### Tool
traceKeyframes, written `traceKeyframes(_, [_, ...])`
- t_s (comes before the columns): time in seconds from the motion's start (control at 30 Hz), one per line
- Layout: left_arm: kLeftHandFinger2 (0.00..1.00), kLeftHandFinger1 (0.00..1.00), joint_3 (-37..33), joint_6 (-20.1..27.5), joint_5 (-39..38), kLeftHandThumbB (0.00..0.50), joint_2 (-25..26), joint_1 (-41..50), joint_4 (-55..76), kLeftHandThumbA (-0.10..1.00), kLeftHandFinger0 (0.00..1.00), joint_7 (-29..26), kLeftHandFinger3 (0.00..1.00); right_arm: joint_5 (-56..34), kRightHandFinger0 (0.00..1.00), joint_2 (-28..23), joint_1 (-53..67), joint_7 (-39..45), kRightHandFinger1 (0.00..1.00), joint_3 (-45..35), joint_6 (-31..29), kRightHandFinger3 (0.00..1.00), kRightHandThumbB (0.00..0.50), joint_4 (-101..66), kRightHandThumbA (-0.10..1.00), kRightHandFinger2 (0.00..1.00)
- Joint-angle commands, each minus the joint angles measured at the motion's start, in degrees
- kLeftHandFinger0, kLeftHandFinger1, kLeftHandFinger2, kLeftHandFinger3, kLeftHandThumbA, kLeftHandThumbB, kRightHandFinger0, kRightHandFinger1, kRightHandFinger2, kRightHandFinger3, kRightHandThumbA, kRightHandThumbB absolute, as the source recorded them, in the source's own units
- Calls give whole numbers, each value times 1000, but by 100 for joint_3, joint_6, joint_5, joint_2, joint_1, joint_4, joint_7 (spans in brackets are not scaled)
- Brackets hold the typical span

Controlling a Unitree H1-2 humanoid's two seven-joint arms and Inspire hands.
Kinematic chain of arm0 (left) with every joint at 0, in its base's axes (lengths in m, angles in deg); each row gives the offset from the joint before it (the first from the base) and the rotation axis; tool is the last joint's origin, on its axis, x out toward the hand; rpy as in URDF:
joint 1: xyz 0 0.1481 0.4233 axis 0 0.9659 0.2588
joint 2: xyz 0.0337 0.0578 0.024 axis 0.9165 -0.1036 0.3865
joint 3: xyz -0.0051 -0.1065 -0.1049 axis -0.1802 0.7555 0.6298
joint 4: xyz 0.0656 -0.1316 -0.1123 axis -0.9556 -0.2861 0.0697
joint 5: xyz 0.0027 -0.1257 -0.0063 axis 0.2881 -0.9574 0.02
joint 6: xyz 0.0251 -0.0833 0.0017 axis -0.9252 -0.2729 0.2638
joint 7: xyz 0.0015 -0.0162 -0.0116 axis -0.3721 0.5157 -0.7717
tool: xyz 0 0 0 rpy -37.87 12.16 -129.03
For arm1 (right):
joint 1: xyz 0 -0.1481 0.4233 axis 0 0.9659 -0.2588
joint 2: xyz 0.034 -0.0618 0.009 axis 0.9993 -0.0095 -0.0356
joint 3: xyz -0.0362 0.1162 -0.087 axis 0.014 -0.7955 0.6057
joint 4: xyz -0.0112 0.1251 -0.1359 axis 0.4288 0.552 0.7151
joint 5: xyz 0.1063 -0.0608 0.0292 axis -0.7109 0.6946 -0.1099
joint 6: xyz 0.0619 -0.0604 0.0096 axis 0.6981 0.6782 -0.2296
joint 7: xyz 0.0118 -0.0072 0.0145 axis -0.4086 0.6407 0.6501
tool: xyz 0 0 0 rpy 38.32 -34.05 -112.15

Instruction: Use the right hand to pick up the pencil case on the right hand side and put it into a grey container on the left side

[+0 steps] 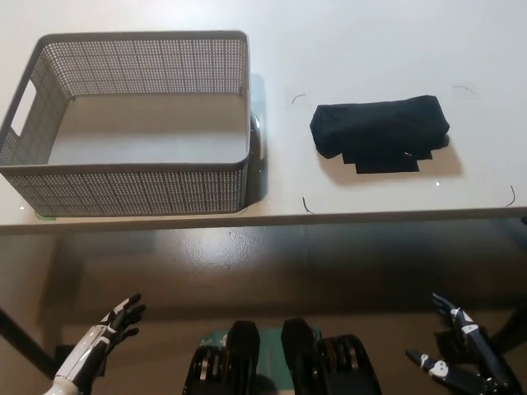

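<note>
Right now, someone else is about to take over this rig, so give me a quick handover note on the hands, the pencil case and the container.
Left hand: open, resting low at the lower left, below the table edge.
Right hand: open, holding nothing, low at the lower right, also below the table edge.
Pencil case: black, lying on the white table on the right side, untouched.
Grey container: a mesh basket on the left of the table, nothing in it.
Done: nothing yet.
Left: raise the right hand to the pencil case, grasp it, carry it left and put it into the grey container.
</note>
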Motion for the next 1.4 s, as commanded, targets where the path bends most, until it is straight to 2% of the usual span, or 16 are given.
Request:
traceKeyframes(0.0, [1000, 1000, 43, 432, 61, 274, 156, -87, 67, 1000, 1000, 65, 1000, 1099, 1000, -326, 227, -208, 1000, -147, 279, 1000, 408, -1761, 835, 1000])
traceKeyframes(0.2, [1000, 1000, 49, 431, -25, 293, 146, -121, 66, 1000, 1000, 121, 1000, 1326, 1000, -458, 507, 4, 1000, -477, 961, 1000, 403, -3300, 855, 1000])
traceKeyframes(0.47, [1000, 1000, 40, 403, 56, 306, 169, -106, 82, 1000, 1000, 80, 1000, 1328, 1000, -622, 447, 125, 1000, -745, 1262, 1000, 397, -4060, 856, 1000])
traceKeyframes(0.7, [1000, 1000, 49, 403, 59, 300, 165, -78, 77, 1000, 1000, 68, 1000, 1265, 1000, -863, -135, 193, 1000, -926, 1481, 1000, 436, -4142, 871, 1000])
traceKeyframes(0.73, [1000, 1000, 49, 392, 28, 304, 166, -64, 55, 1000, 1000, 93, 1000, 1243, 1000, -928, -363, 192, 1000, -949, 1449, 1000, 450, -4039, 844, 1000])
traceKeyframes(0.83, [1000, 1000, 39, 441, 21, 287, 166, 2, 57, 1000, 1000, 110, 1000, 1432, 1000, -1027, -769, 225, 1000, -921, 1562, 1000, 485, -3894, 857, 1000])
traceKeyframes(0.87, [1000, 1000, 38, 436, 21, 288, 161, 17, 76, 1000, 1000, 116, 1000, 1509, 1000, -1059, -902, 241, 1000, -897, 1620, 1000, 493, -3854, 853, 1000])
traceKeyframes(0.93, [1000, 1000, 26, 454, 36, 294, 168, 69, 130, 1000, 1000, 139, 1000, 1706, 1000, -1123, -1333, 271, 1000, -801, 1699, 1000, 474, -3644, 719, 1000])
traceKeyframes(0.97, [1000, 1000, 29, 467, 49, 295, 164, 107, 136, 1000, 1000, 132, 1000, 1726, 1000, -1135, -1469, 297, 1000, -763, 1731, 1000, 477, -3566, 690, 1000])
traceKeyframes(1.03, [1000, 1000, 33, 489, 35, 309, 160, 139, 101, 1000, 1000, 147, 1000, 2138, 1000, -1264, -1842, 402, 1000, -581, 1779, 1000, 472, -3424, 684, 1000])
traceKeyframes(1.1, [1000, 1000, 38, 525, 44, 295, 153, 172, 55, 1000, 1000, 139, 1000, 2404, 1000, -1347, -2237, 572, 1000, -377, 1972, 1000, 486, -3267, 674, 1000])
traceKeyframes(1.2, [1000, 1000, 41, 549, -10, 287, 130, 202, 10, 1000, 1000, 170, 1000, 2808, 1000, -1485, -2839, 862, 1000, -14, 2150, 1000, 500, -2956, 734, 1000])
traceKeyframes(1.37, [1000, 1000, 19, 652, 29, 317, 143, 259, -81, 1000, 1000, 185, 1000, 3624, 1000, -1687, -3839, 1132, 1000, 783, 1915, 1000, 500, -2007, 854, 1000])
